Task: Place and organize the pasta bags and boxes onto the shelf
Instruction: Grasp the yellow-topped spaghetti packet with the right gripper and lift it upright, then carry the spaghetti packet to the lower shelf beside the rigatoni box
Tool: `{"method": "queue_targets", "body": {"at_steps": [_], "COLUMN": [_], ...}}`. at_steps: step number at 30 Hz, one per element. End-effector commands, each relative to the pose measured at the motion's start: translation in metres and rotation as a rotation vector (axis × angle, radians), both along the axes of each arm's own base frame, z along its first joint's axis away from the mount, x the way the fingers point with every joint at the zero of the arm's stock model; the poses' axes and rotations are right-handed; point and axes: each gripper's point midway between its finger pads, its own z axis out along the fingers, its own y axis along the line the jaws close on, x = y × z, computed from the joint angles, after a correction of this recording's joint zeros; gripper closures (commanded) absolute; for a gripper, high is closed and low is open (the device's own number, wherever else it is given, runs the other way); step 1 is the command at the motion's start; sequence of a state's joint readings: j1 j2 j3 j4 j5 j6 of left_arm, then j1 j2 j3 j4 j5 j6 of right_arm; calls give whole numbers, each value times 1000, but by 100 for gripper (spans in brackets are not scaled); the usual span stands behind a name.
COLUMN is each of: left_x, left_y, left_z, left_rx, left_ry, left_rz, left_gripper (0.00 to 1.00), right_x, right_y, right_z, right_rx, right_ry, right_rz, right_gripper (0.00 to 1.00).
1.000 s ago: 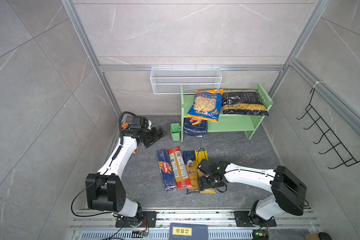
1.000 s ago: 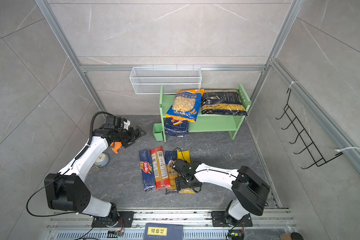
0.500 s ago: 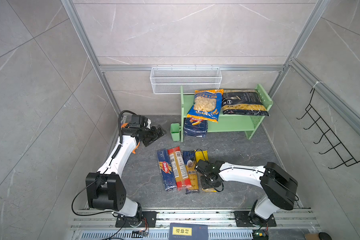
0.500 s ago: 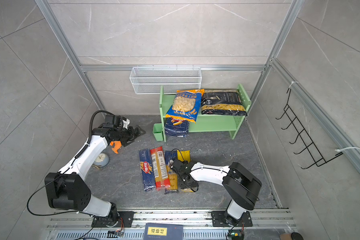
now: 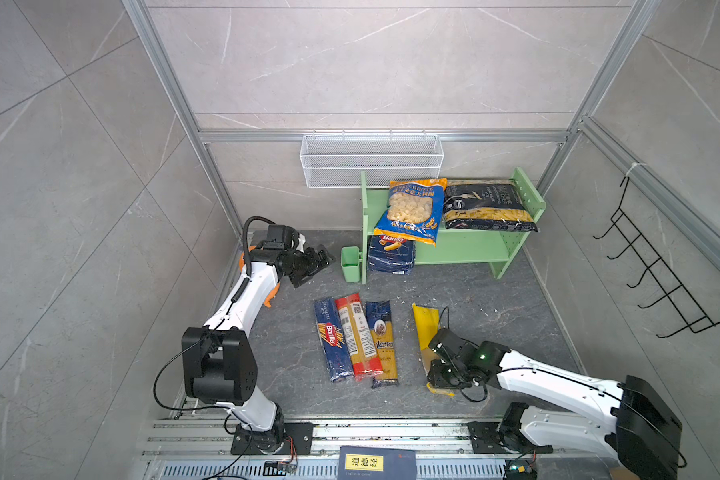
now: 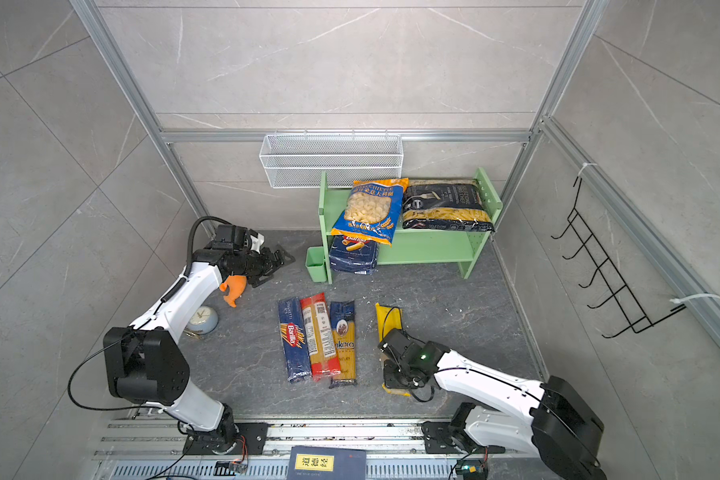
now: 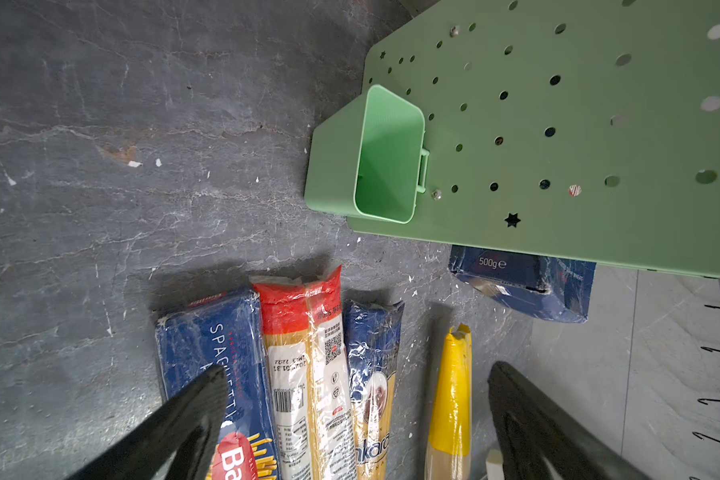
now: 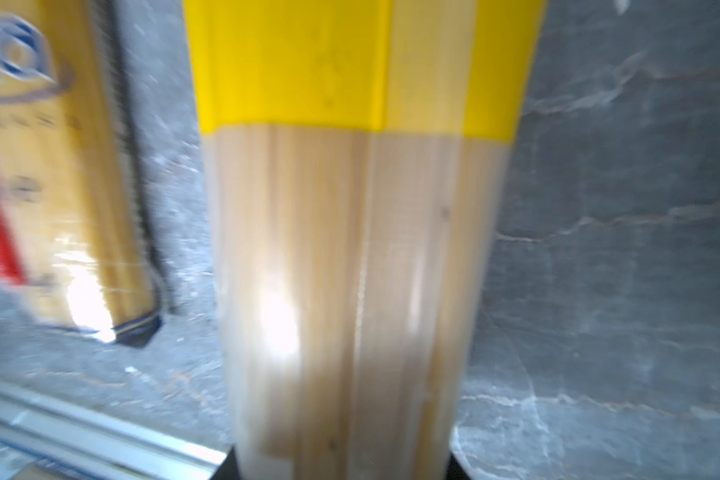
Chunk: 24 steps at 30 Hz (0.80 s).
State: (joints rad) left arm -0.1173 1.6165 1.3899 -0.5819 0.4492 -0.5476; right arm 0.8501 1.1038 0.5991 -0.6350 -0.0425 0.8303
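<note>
My right gripper (image 5: 441,370) is shut on the near half of the yellow spaghetti pack (image 5: 425,328), which fills the right wrist view (image 8: 350,208) and sits apart, right of the other packs. A Barilla spaghetti pack (image 5: 331,338), a red pack (image 5: 356,332) and a dark-blue-and-yellow pack (image 5: 381,338) lie side by side on the floor. On the mint-green shelf (image 5: 466,249) the orecchiette bag (image 5: 412,210) and penne bag (image 5: 489,205) rest on top, with the rigatoni box (image 5: 391,253) below. My left gripper (image 5: 319,268) hangs open and empty, left of the shelf.
A small green cup (image 5: 350,264) hangs on the shelf's left panel. The white wire basket (image 5: 371,160) is on the back wall and a black hook rack (image 5: 657,282) on the right wall. An orange plush toy (image 6: 233,289) and a small clock (image 6: 202,320) lie under the left arm.
My right gripper has shut on the yellow pack and drawn it to the right, away from the three other long packs. The left arm has hardly moved.
</note>
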Motion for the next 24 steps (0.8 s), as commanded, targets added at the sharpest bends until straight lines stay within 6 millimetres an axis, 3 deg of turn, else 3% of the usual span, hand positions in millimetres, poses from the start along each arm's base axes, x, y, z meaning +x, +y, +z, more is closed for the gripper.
{"method": "queue_targets", "body": {"at_steps": [1,7,15,24], "left_x": [12,14,15,13], "left_y": [-4,-6,-6,-6], "left_z": [21,24,33,39], "left_rx": [-42,-55,-53,-53], "left_ry": [-52,-51,-65,-88], "left_rz": [-2,3,3,1], "left_gripper": [1,1,2,2], "right_x": [20,34,56,94], "right_y": [12,8,9,9], "right_z": [34,70,114,136], "right_rx": [136,241,211,104], "right_ry": [-122,-202,-286,-354], "right_rz": [-7,-29,12,42], "right_gripper": [89,89,89,90]}}
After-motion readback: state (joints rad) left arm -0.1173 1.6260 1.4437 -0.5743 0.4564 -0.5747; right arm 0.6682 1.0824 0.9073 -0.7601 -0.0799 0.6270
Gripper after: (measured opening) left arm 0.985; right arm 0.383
